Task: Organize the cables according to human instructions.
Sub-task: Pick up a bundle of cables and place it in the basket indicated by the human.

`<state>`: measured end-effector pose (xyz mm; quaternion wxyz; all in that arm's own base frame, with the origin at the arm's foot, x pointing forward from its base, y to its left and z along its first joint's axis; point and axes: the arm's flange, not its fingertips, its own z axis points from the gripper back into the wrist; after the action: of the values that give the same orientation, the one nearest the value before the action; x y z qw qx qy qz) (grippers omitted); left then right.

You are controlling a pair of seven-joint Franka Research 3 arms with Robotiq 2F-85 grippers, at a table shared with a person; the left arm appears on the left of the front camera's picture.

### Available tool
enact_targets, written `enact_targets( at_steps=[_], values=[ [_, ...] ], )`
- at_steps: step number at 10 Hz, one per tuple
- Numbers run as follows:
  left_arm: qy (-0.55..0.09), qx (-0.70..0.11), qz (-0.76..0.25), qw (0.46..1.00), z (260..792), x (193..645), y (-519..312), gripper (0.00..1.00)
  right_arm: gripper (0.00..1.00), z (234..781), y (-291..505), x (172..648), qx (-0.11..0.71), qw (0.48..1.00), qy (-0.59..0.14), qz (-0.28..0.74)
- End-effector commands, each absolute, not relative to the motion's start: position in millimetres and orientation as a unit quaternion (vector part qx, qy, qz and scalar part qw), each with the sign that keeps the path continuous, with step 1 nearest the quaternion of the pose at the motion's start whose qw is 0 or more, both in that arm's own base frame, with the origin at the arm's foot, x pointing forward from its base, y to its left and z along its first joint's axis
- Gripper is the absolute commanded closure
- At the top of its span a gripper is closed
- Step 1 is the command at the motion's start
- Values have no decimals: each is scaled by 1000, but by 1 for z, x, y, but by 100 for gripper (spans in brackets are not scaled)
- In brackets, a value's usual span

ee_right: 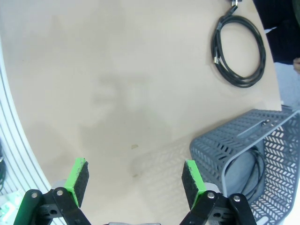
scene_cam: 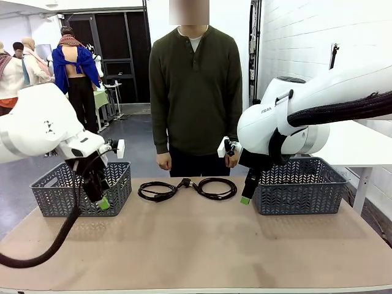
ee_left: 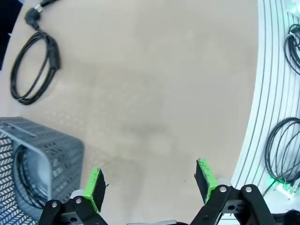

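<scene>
Two grippers, both with the jaws wide apart and nothing between the green pads. Left gripper [scene_cam: 101, 199] low in front of the left basket [scene_cam: 55, 190], tips pointing down toward the table [scene_cam: 196, 245]. Right gripper [scene_cam: 246, 197] low at the near left corner of the right basket [scene_cam: 306, 190], also pointing down, also empty.

Further out, between the two baskets and toward the far edge: two loose cables, lying flat on the table side by side. Left cable [scene_cam: 157, 191] a flattened coil, long axis running left to right. Right cable [scene_cam: 216, 188] the same way, only a little rounder. Plug ends close together in the middle between both coils. One more cable in the left basket [ee_left: 23, 178] and one more cable in the right basket [ee_right: 256, 164], dark behind the mesh.

For the coming move: left cable to the right of the left gripper and slightly farther; right cable to the left of the right gripper and clearly farther. So each arm nearer to the coil on its own side, the right one probably the nearest of all. Near strand of each coil running left to right, so probably best gripped with the jaws closing from near to far.

Beyond the table, the person [scene_cam: 196, 92] standing at the far side, hands low, no pointing to see.
</scene>
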<state>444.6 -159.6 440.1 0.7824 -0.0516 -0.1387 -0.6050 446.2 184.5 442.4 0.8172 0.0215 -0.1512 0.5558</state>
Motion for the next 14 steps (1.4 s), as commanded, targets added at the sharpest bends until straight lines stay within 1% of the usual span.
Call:
enact_targets(
  at_steps=[1, 2, 3, 14],
  values=[
    [-146, -51, -596, 788, 428, 429, -161, 0, 0, 444, 185, 447, 19, 818, -147, 555],
    [-138, -53, -599, 787, 421, 431, -161, 0, 0, 444, 185, 447, 19, 818, -147, 555],
    [-136, -51, -607, 781, 431, 436, -162, 0, 0, 444, 185, 447, 19, 818, -147, 555],
    [-136, -51, -607, 781, 431, 436, -162, 0, 0, 444, 185, 447, 19, 818, -147, 555]
  ],
)
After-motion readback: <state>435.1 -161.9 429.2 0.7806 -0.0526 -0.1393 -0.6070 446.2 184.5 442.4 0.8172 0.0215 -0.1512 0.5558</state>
